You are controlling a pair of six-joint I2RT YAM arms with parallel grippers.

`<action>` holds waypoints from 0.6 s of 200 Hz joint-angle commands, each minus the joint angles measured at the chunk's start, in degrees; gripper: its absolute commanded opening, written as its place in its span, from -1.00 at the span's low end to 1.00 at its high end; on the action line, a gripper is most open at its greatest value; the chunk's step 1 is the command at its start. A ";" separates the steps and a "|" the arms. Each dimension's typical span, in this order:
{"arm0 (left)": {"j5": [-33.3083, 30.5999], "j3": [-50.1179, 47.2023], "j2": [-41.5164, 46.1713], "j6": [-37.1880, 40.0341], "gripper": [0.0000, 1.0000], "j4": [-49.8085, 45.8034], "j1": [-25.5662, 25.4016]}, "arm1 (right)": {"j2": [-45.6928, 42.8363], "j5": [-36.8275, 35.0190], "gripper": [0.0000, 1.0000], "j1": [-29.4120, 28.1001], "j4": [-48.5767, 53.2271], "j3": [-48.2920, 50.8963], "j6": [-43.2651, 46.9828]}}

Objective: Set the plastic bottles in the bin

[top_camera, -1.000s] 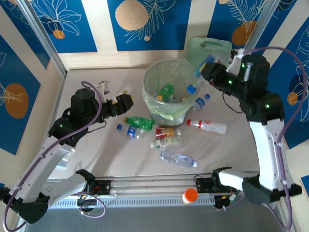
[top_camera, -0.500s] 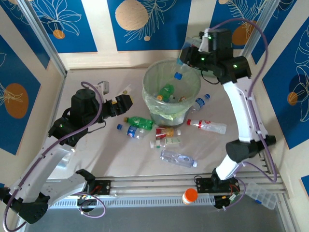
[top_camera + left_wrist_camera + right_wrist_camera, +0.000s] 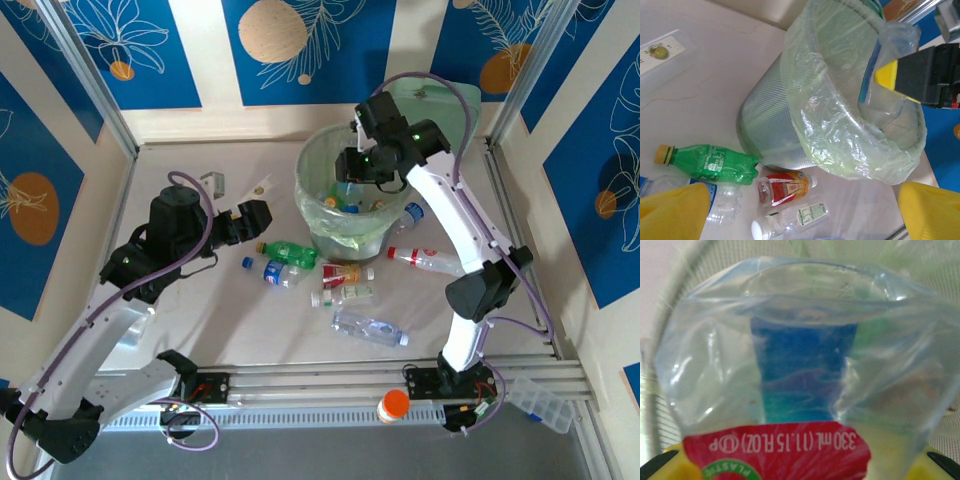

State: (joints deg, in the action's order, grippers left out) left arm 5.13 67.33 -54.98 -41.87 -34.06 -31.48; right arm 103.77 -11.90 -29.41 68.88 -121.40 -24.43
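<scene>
The right hand point(image 3: 352, 168) hung over the mouth of the bin point(image 3: 303, 185), pinching a clear bottle point(image 3: 800, 365) near its red-labelled end. The bottle's body pointed down inside the green liner point(image 3: 840, 150), apparently so that letting go would drop it among the bottles already inside. The left hand point(image 3: 252, 214) hovered high over the desk point(image 3: 230, 320) with fingers spread, facing the green bottle point(image 3: 705, 162) and the loose bottles point(image 3: 345, 293) lying by the bin's base, probably lined up for the next pick.
</scene>
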 commanded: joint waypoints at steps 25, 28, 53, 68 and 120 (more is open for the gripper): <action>-1.87 -0.59 0.94 0.87 0.92 -2.06 0.71 | 3.25 2.30 -0.06 -0.80 0.50 2.02 -1.57; -1.94 -0.68 0.96 0.89 0.93 -2.10 0.73 | 3.54 2.58 -0.06 -0.89 0.47 2.05 -1.59; -2.18 -0.81 1.03 0.80 0.93 -2.52 0.90 | 6.03 3.21 0.06 -1.09 0.14 2.03 -2.03; -2.40 -0.95 1.12 0.63 0.93 -2.93 1.06 | 7.65 3.31 0.12 -0.61 0.20 2.05 -2.72; -2.66 -1.52 1.60 0.81 0.93 -3.55 1.40 | 11.15 3.45 0.16 -0.43 -0.35 -1.03 -3.17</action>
State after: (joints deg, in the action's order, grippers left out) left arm 3.66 66.39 -54.50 -41.87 -36.53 -30.76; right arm 113.75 -10.07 -29.98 68.49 -119.87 -26.63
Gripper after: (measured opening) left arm 0.967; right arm 0.573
